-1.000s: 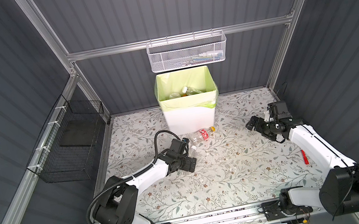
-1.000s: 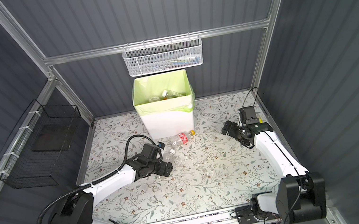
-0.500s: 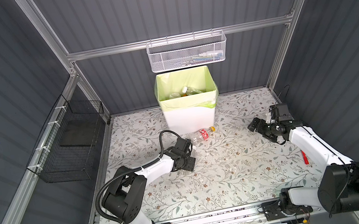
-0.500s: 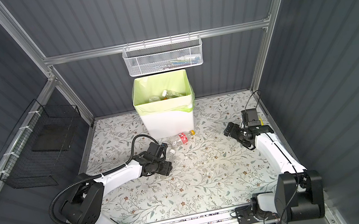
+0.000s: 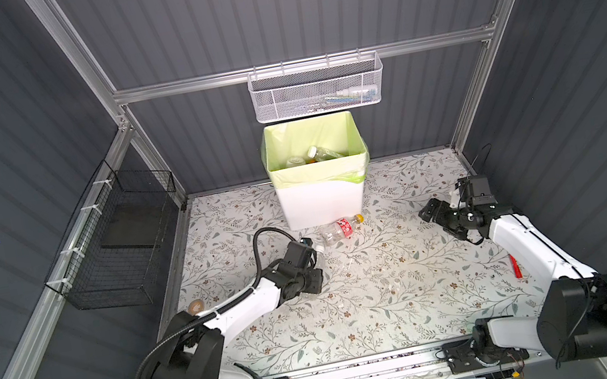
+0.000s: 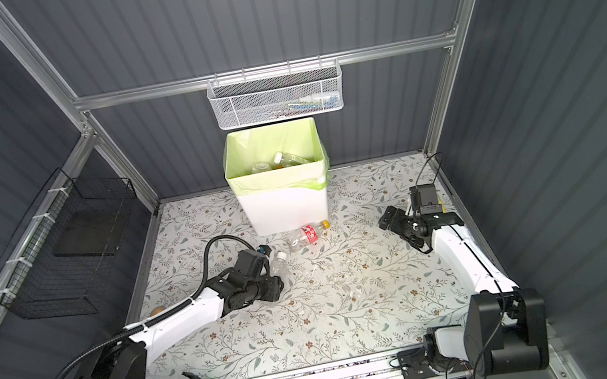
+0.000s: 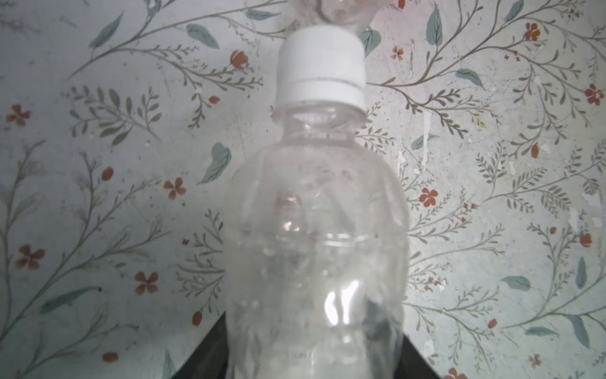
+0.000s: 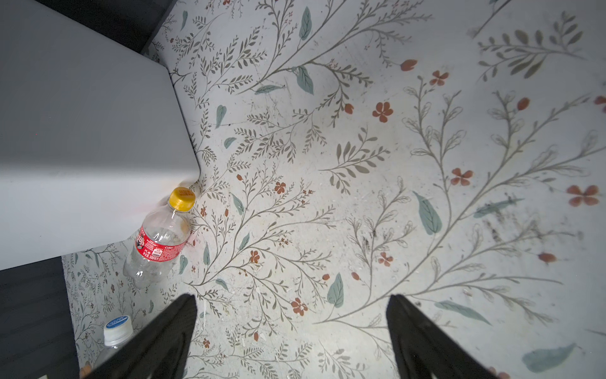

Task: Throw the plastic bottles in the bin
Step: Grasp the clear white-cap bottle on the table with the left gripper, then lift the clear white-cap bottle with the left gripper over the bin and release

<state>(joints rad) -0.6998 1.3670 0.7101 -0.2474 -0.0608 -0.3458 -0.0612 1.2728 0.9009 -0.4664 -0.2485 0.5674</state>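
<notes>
Left wrist view shows the left gripper (image 7: 314,328) clamped on the white-capped bottle (image 7: 314,213) — next, seemingly, a lift over to the bin (image 5: 320,200) — while the right gripper (image 8: 291,298) hangs open, empty.

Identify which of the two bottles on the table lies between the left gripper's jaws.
The clear white-capped bottle with no label; the red-labelled bottle with the yellow cap lies free beside the bin.
</notes>
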